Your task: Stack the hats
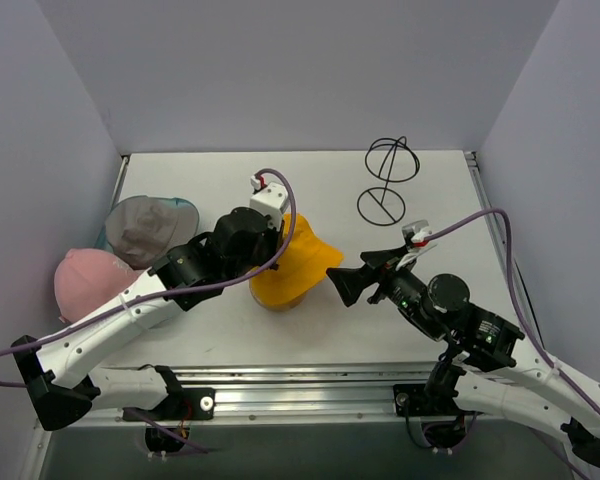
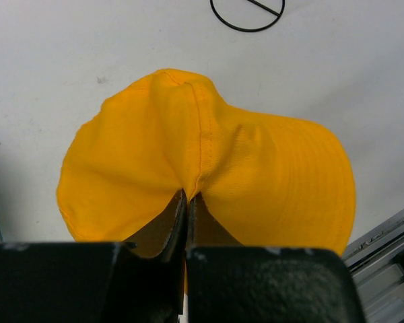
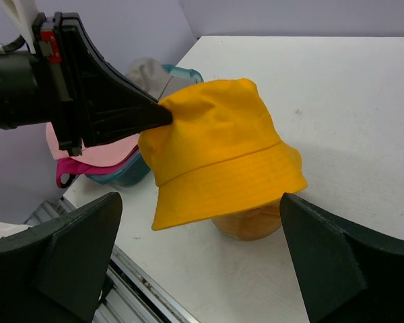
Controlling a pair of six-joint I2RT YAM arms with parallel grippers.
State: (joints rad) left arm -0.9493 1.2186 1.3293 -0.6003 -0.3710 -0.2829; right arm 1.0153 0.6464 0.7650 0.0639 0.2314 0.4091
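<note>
Reference landmark: the wooden stand [image 3: 252, 221].

1. Task item. The yellow bucket hat [image 1: 288, 268] sits over the wooden stand, tilted. Only the stand's lower edge shows under the brim.
2. Left gripper [image 2: 187, 199]. The fingers are closed together, pinching a fold of the yellow bucket hat's crown on the side of the stand facing the left wall.
3. Right gripper [image 1: 346, 275]. The fingers are spread apart and hold nothing. It hovers just right of the stand, aimed at the hat and not touching it.
4. Other hats. Well left of the stand, the grey bucket hat [image 1: 145, 226] lies against the teal tray [image 3: 124, 173]. The light pink baseball cap [image 1: 92, 280] lies nearer the front edge. In the right wrist view, the magenta baseball cap [image 3: 69, 171] shows beneath the pink one.
5. Obstructions. The left arm crosses between the stand and these 3 hats. A black wire stand [image 1: 385, 186], with a ring base, stands behind and right of the wooden stand, well apart from it.
6. Surface and room. The table [image 1: 430, 200] is flat and white. Pale lilac walls close it on 3 sides. An aluminium rail [image 1: 310, 385] runs along the front edge, in front of the stand.
</note>
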